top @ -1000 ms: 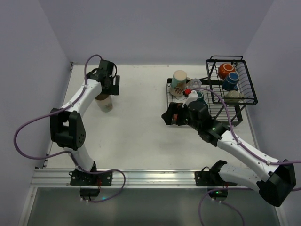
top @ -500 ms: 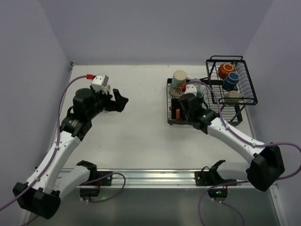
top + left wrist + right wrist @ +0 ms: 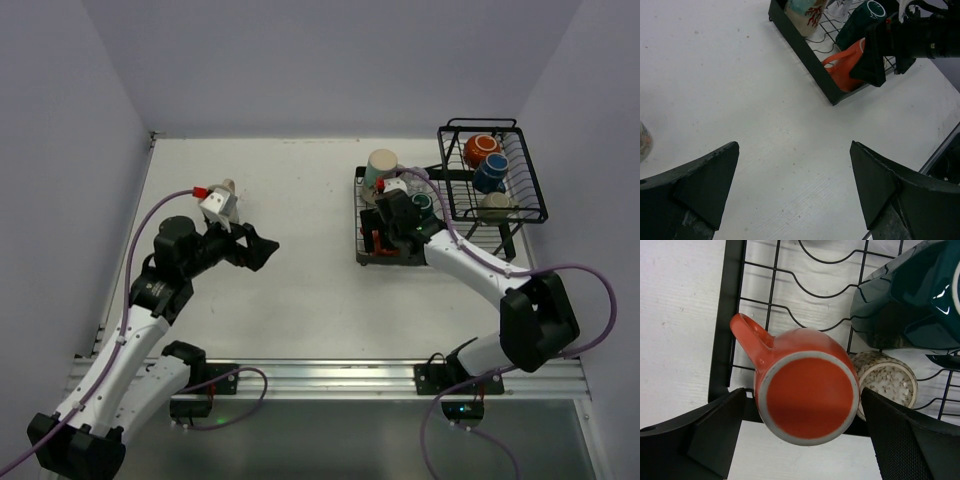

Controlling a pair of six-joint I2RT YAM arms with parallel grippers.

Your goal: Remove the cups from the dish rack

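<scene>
**Condition.** The right fingers (image 3: 695, 440) are spread wide over the flat tray of the dish rack (image 3: 722, 315), one on each side of the orange-red mug (image 3: 807, 397). Nothing is gripped. The mug stands base up at the near-left corner of the tray, with its handle (image 3: 747, 332) turned toward the tray's frame. The left fingers (image 3: 695, 185) are likewise released and empty, held above bare counter (image 3: 765, 115), well apart from the rack. One unloaded cup (image 3: 642, 141) is seen on the counter at the edge of the left wrist view.

**Hazards.**
1. A speckled beige cup (image 3: 885, 382) sits just beside the mug, touching or nearly so, on the side of one finger. If the fingers are lowered as now aligned, that cup may be struck, or pinched together with the mug.
2. The dark teal mug (image 3: 910, 300) sits close behind and may be nudged if the approach is wide.
3. The mug's glazed wall is rounded, so a grip placed too high on the upturned base is likely to slip.
4. The handle may catch on the wires or the frame if the mug is dragged rather than lifted straight.
5. Whether the fingers will clear the tray's frame cannot be told.
</scene>
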